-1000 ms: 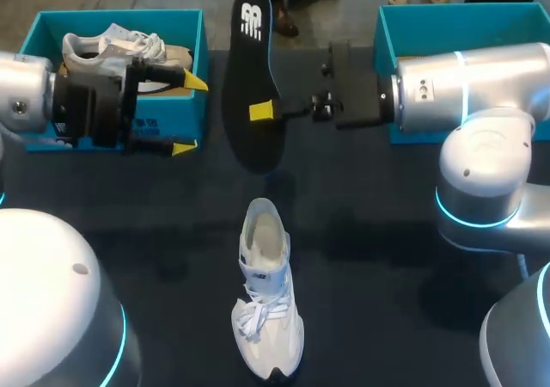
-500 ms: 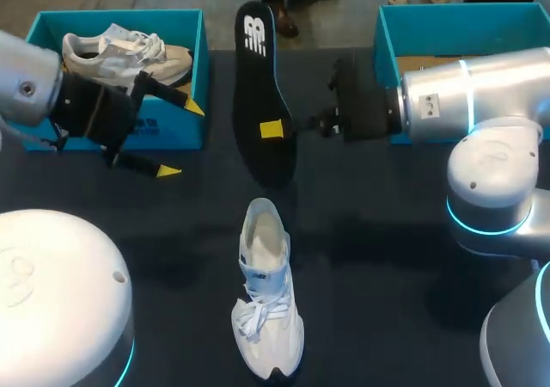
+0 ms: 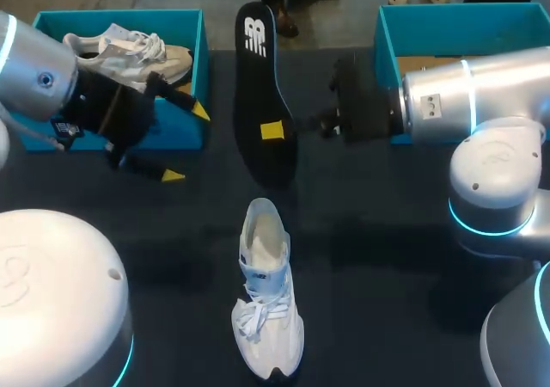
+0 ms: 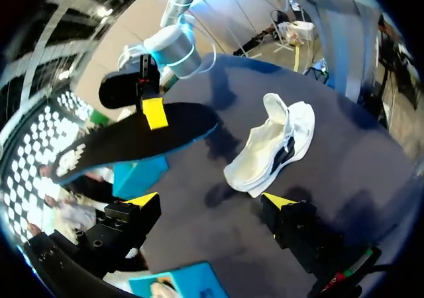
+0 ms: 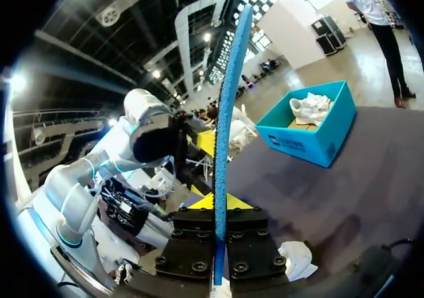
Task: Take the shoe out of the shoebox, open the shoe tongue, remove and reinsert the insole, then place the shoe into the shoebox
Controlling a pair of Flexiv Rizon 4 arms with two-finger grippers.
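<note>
— Since the insole [image 3: 262,95] is off the table, which way does it run?

— Its long axis goes from the far side of the dark table [image 3: 387,232] toward the robot. The narrower end, with the white mark, is farthest away, and the broader end is nearest. It hangs above the tabletop between the two teal boxes. In the right wrist view the insole [image 5: 225,112] shows edge-on, a thin blue line rising straight out from between the fingers.

— And how is it held?

— The right gripper [image 3: 271,130] comes in from the side and pinches it across its thickness, somewhat nearer the broad end than the middle. One yellow tip lies flat on the black face. From the wrist, the right gripper [image 5: 217,205] has both finger blocks pressed against the insole, one on each side.

— Where is the shoe?

— The white shoe [image 3: 266,301] stands on its sole on the table, nearer the robot than the insole and roughly in line with it. Its toe points toward the robot and its open collar toward the insole. It is clear of both grippers.

— And the other gripper?

— The left gripper [image 3: 186,143] hovers just in front of the left shoebox [image 3: 120,14], its fingers spread wide with nothing between them. In its own wrist view the left gripper [image 4: 211,200] has the insole [image 4: 132,139] and the white shoe [image 4: 271,146] ahead of it, beyond the tips. A second white sneaker [image 3: 120,47] lies inside that box. The right shoebox [image 3: 455,30] sits at the far right, partly behind the right arm [image 3: 481,95].
</note>
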